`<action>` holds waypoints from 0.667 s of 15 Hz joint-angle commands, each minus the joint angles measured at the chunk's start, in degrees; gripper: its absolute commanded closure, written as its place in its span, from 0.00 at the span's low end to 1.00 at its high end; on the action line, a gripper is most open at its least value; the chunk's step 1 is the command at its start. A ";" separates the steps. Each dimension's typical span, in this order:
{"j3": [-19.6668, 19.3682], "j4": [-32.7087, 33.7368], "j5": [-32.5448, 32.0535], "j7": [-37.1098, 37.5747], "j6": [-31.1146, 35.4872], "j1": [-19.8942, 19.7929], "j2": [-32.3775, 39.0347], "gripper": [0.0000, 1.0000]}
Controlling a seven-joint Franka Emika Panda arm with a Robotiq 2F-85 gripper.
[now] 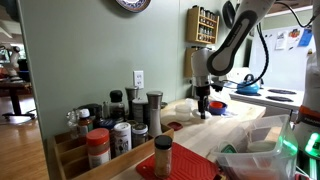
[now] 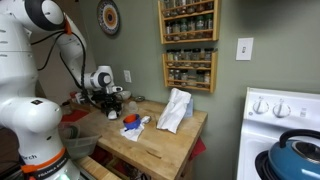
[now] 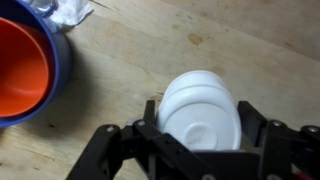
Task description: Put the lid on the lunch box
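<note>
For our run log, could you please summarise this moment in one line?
gripper: astride lid, grip unclear | lid: over bare worktop | seating: not yet

Soft, even indoor light throughout; wrist view blurry, low-resolution.

Kitchen corner: green walls, wood worktop.
The green wall (image 2: 140, 60) is flat and evenly lit. Two wooden spice racks (image 2: 188, 68) hang on it, one above the other, with a white switch plate (image 2: 244, 48) to their right and a round dark-rimmed wall piece (image 2: 108, 17) to their left. Butcher-block countertop (image 2: 170, 140) below, white stove (image 2: 285, 105) at its right. In an exterior view, wood floor (image 1: 18, 150) near left and a white outlet (image 1: 138, 78) on the wall.
</note>
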 commanded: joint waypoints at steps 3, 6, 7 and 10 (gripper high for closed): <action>0.78 -0.95 -1.86 -0.20 -7.07 -0.35 -6.86 0.43; 1.33 0.17 -2.20 -0.82 -10.87 -0.36 -8.47 0.44; 1.58 0.89 -1.64 -1.79 -11.54 -0.28 -8.39 0.44; 2.29 3.44 -1.35 -3.90 -12.60 0.00 -7.36 0.44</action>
